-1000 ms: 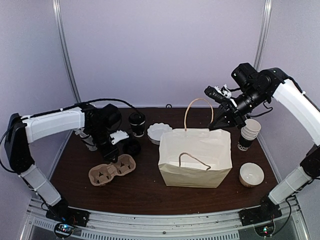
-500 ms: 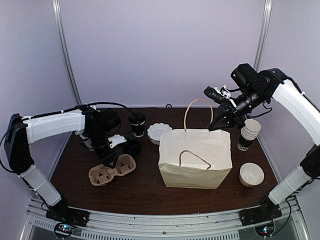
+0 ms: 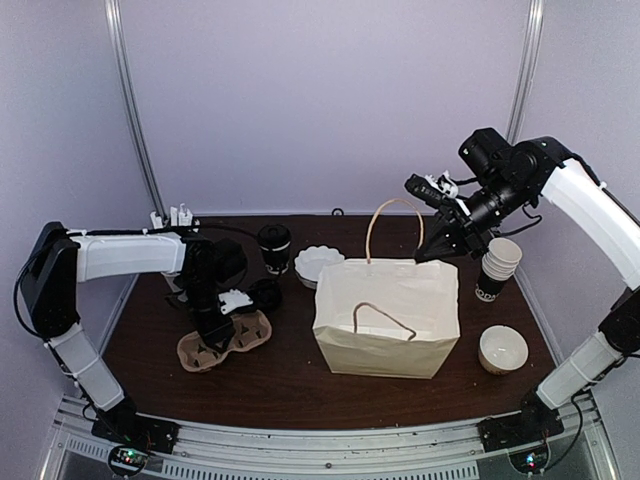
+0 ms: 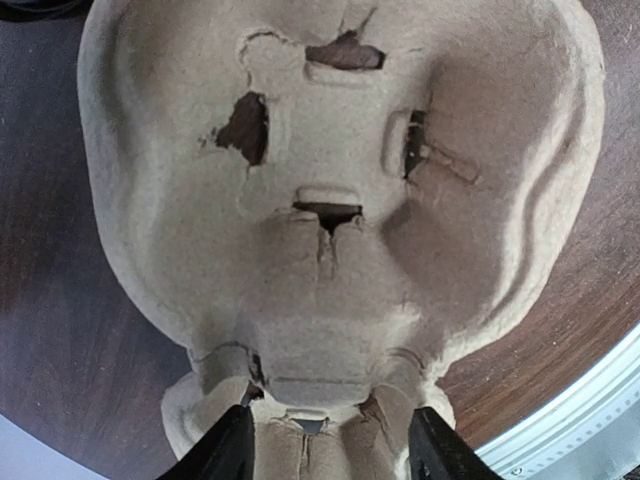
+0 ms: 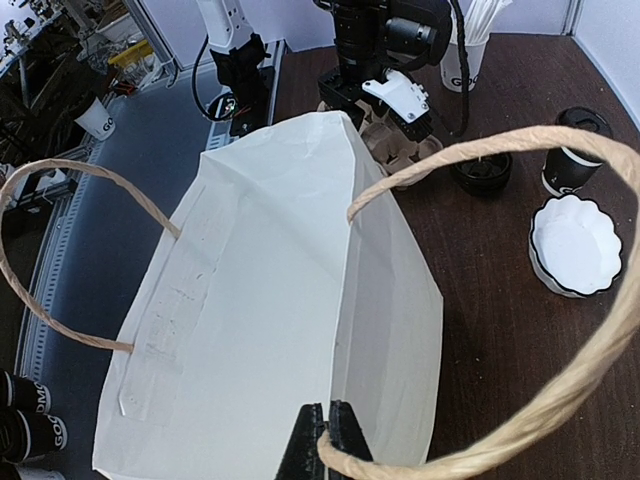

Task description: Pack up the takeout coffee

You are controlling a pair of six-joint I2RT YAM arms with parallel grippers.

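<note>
The takeout coffee (image 3: 273, 248), a small cup with a black lid, stands at the back of the table, also seen in the right wrist view (image 5: 575, 150). No gripper touches it. My left gripper (image 3: 222, 325) is down over the brown pulp cup carrier (image 3: 225, 340). In the left wrist view the left gripper (image 4: 328, 455) is open, one dark finger on each side of the narrow middle of the carrier (image 4: 340, 200). My right gripper (image 5: 325, 440) is shut on the rope handle (image 5: 520, 420) of the white paper bag (image 3: 375, 315), holding it up at the bag's far right (image 3: 430, 248).
A loose black lid (image 3: 265, 293) lies beside the carrier. A white scalloped bowl (image 3: 318, 263) sits behind the bag. A stack of nested cups (image 3: 497, 268) and a white bowl (image 3: 503, 348) stand to the bag's right. A cup of straws (image 5: 465, 60) stands at the far left.
My left gripper has moved down and forward onto the carrier, and its jaws have opened wider. The bag has shifted slightly left; the right gripper still holds the handle.
</note>
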